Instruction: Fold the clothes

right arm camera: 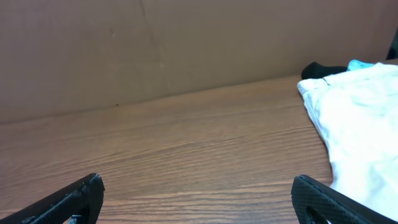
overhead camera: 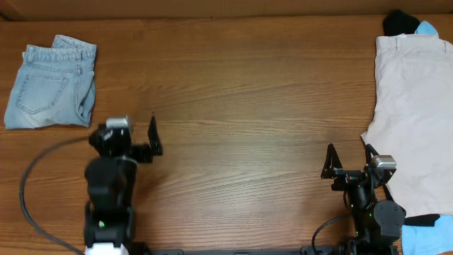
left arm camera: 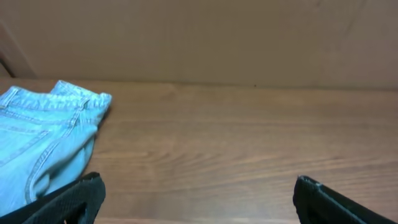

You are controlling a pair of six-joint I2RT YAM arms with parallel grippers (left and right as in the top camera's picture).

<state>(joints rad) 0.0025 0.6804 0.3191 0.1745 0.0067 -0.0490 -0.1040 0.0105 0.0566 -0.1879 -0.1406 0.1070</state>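
The clothes are a pair of light-blue faded denim shorts [overhead camera: 49, 85]. They lie folded flat at the table's far left, with a stitched back pocket facing up. They also show at the left edge of the left wrist view [left arm camera: 43, 137]. My left gripper [overhead camera: 134, 138] is open and empty, just right of and in front of the shorts, not touching them; its fingers are spread wide in the left wrist view [left arm camera: 199, 199]. My right gripper [overhead camera: 350, 166] is open and empty near the front right, over bare wood [right arm camera: 198, 196].
A large white garment [overhead camera: 417, 113] lies spread at the right edge, also in the right wrist view [right arm camera: 354, 118]. A black item [overhead camera: 400, 23] and a light-blue cloth [overhead camera: 427, 28] lie at its far end. More light-blue cloth [overhead camera: 428, 237] lies at the front right. A brown wall stands behind the table.
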